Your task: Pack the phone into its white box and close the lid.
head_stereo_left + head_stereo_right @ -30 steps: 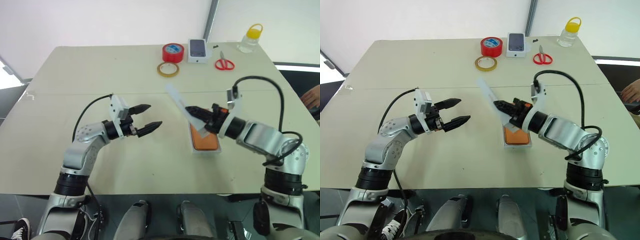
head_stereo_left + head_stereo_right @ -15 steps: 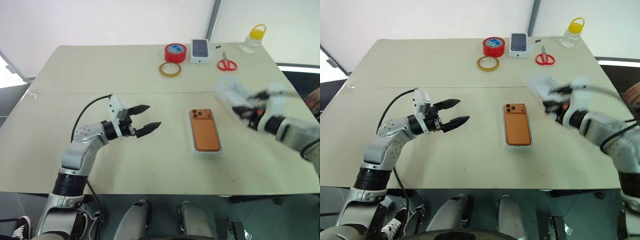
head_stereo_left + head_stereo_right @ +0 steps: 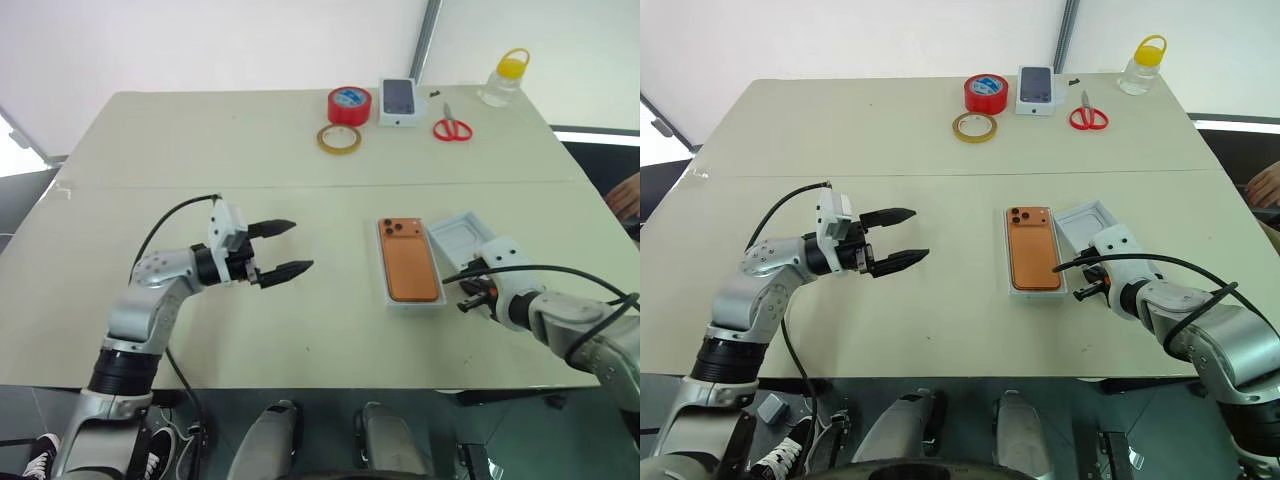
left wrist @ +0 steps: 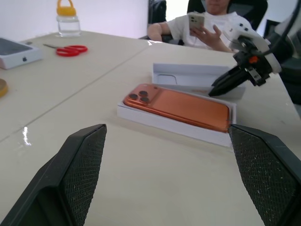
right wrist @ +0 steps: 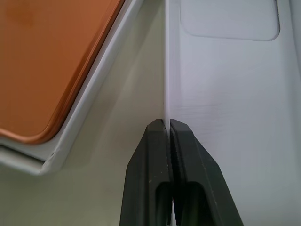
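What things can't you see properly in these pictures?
- The white box: its inside floor, covered by the phone lying in it, in both eye views.
- The lid: its near end, behind the right pincer shut on its wall.
- The small box at the far edge: its print, too small.
- The lid's far end: cut off in the right wrist view.

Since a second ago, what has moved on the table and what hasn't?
The right gripper, shut on the wall of the lid, carried it from tilted above the phone out to the right and down beside the white box, open side up. The left gripper remains open; phone and box haven't moved.
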Robot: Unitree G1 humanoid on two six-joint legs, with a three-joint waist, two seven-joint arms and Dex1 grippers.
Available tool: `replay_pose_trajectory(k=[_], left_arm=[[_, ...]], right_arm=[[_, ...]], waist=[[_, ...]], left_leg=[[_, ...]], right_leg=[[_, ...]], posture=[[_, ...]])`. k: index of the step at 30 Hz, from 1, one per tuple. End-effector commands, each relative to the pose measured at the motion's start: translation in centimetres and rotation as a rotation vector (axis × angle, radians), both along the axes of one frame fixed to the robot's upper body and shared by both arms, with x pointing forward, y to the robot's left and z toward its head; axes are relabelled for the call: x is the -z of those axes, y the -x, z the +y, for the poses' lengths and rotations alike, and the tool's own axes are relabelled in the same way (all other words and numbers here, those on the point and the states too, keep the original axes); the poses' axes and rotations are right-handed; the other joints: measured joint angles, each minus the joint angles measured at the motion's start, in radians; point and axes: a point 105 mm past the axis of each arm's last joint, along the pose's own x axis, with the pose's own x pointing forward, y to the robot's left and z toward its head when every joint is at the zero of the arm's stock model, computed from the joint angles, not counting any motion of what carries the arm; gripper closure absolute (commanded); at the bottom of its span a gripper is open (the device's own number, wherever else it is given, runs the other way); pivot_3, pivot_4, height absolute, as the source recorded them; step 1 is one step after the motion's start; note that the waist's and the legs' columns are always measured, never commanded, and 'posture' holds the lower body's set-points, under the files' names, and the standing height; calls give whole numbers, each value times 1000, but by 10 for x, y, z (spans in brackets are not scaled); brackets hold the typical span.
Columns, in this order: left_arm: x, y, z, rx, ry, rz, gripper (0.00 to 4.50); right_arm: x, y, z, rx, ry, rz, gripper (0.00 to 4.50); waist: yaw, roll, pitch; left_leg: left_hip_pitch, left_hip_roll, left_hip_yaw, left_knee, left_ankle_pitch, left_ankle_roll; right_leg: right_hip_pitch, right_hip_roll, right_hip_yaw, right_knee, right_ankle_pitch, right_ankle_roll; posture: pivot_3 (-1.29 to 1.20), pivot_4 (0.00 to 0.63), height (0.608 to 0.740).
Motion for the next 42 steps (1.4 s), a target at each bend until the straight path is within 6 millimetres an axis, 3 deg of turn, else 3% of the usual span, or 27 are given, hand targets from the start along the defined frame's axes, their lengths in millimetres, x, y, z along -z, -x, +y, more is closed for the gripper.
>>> replay_pose_trajectory(k=[1,8,14,17,36,39,42], left_arm=[[-7,5,1,40,-20,-57,140],[-7,9,0,62,-17,-57,140],[-3,21,1,140,-23,0,140],[-1,21,3,152,-41,-24,140],[8,28,0,156,-37,6,140],[8,30,-1,167,-40,5,140],[8,31,-1,175,-40,2,140]], right_arm=[[-14,-4,4,1,-75,-8,4415],[-16,-6,4,-28,-18,37,988],[-24,3,8,-124,-21,183,988],[-32,-4,9,-139,29,194,988],[-22,-20,3,-63,105,302,988],[-21,-21,1,-50,106,304,1839],[-21,-22,-1,-38,114,302,3330]], waist=[[1,0,0],[3,0,0],[-1,1,1],[2,1,1],[1,1,1],[1,1,1],[1,1,1]], left_leg=[[0,0,0,0,0,0],[0,0,0,0,0,1],[0,0,0,-1,0,1],[0,0,0,0,0,1],[-1,0,0,0,-1,1],[-1,0,0,0,-1,1],[-1,0,0,0,-1,1]], right_leg=[[0,0,0,0,0,0],[0,-1,0,-1,0,0],[0,0,0,0,0,0],[0,0,-1,-1,0,0],[-1,-1,-1,-1,0,0],[-1,-1,-1,-1,0,0],[-1,-1,-1,-1,0,0]], posture=[[0,150,740],[0,150,740],[0,150,740],[0,150,740],[0,150,740],[0,150,740],[0,150,740]])
